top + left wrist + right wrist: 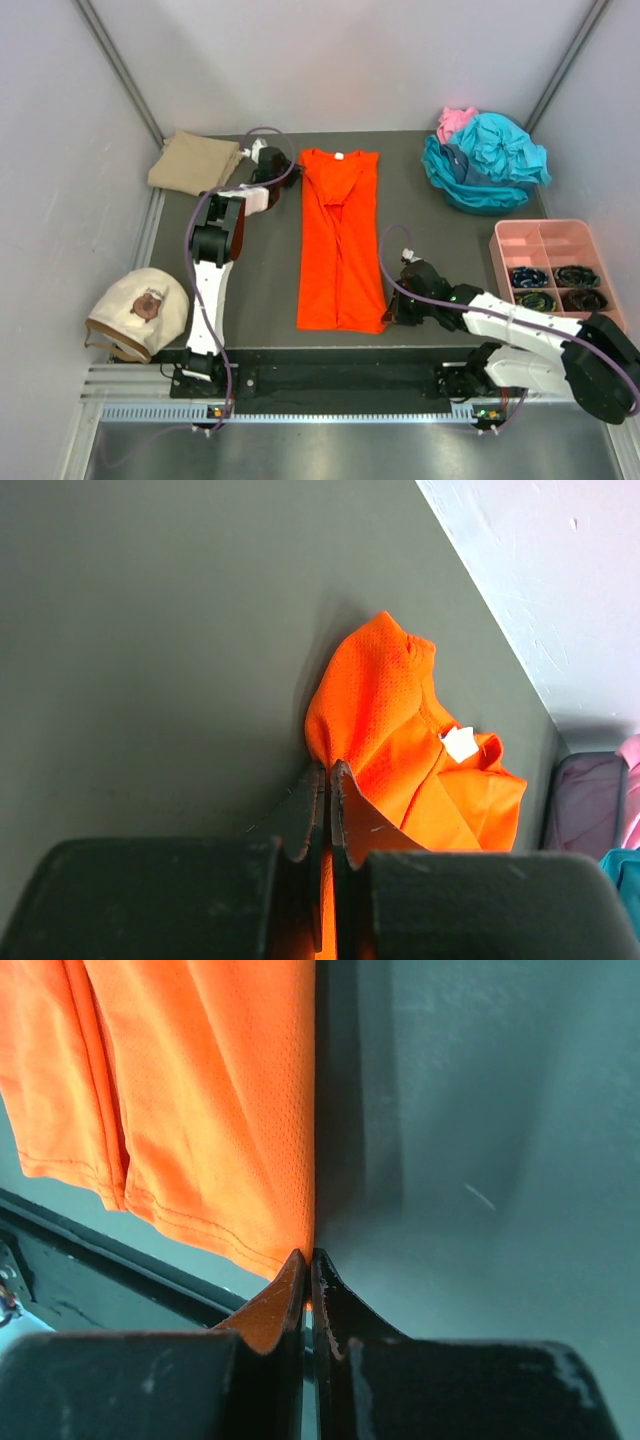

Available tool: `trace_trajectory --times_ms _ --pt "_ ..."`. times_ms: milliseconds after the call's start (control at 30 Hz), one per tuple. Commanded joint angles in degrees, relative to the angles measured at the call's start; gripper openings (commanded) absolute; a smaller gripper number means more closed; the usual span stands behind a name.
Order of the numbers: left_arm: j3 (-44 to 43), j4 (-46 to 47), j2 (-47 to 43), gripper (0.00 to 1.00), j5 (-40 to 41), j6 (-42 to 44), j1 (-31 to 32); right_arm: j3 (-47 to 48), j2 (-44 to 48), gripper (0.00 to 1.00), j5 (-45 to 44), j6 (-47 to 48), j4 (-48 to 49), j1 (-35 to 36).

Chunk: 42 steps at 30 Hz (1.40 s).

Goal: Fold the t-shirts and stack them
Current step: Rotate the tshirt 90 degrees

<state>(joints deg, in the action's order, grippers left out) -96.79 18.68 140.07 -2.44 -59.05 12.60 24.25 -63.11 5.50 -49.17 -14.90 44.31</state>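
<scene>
The bright orange t-shirt [340, 235] lies lengthwise in the middle of the table, sides folded in, collar at the far end. My left gripper [283, 170] is shut on its far left shoulder corner; in the left wrist view the orange cloth [385, 700] bunches up from between the shut jaws. My right gripper [392, 312] is shut on the shirt's near right hem corner [255, 1175]. A folded tan t-shirt [193, 161] lies at the far left. A heap of teal t-shirts [487, 160] with a pink one [456, 120] behind it sits at the far right.
A pink compartment tray [548, 236] holding dark coiled items stands at the right edge. A cream cap-like thing [137, 310] lies at the near left. Grey walls enclose the table on the left, back and right.
</scene>
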Motion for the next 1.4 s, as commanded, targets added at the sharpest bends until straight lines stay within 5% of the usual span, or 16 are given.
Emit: trace_trajectory --times_ms 0,133,267,300,367,433,533,800,1133,1367 --pt "4.0 -9.8 1.8 0.00 3.8 2.2 -0.4 -1.0 3.8 0.00 -1.5 0.9 -6.7 -0.3" --pt "1.3 -11.1 3.3 0.01 2.7 3.1 -0.3 -1.1 4.2 0.00 -2.0 0.7 -7.3 -0.3" --pt "-0.3 -11.6 4.0 0.46 -0.5 3.4 -0.2 -0.7 2.4 0.00 -1.6 0.9 -6.0 -0.3" --pt "-0.4 -11.4 4.0 0.70 -1.3 3.3 -0.3 -0.3 1.7 0.00 -1.2 1.5 -5.8 -0.4" --pt "-0.6 -11.4 3.8 0.98 -2.0 3.4 -0.3 0.4 -0.9 0.25 -0.7 2.0 -5.2 -0.4" --pt "-0.3 -11.3 3.0 0.99 -3.4 3.7 -0.3 1.3 -2.1 0.55 -0.1 2.5 -4.4 -0.3" --pt "2.7 -10.2 -0.8 0.99 -3.3 5.2 -0.3 3.2 -1.9 0.62 -1.7 2.8 -5.8 -0.4" --pt "23.1 -11.9 -19.2 0.99 -2.0 9.4 -0.6 8.7 -0.5 0.68 -9.8 5.5 -10.8 -1.0" --pt "57.3 -9.2 -39.4 0.99 -3.0 8.7 6.0 7.7 -3.0 0.68 -7.0 6.3 -6.8 -3.6" --pt "70.6 -7.7 -48.3 0.99 -10.6 5.1 11.5 7.6 -5.1 0.67 -5.8 7.3 -5.0 -4.2"
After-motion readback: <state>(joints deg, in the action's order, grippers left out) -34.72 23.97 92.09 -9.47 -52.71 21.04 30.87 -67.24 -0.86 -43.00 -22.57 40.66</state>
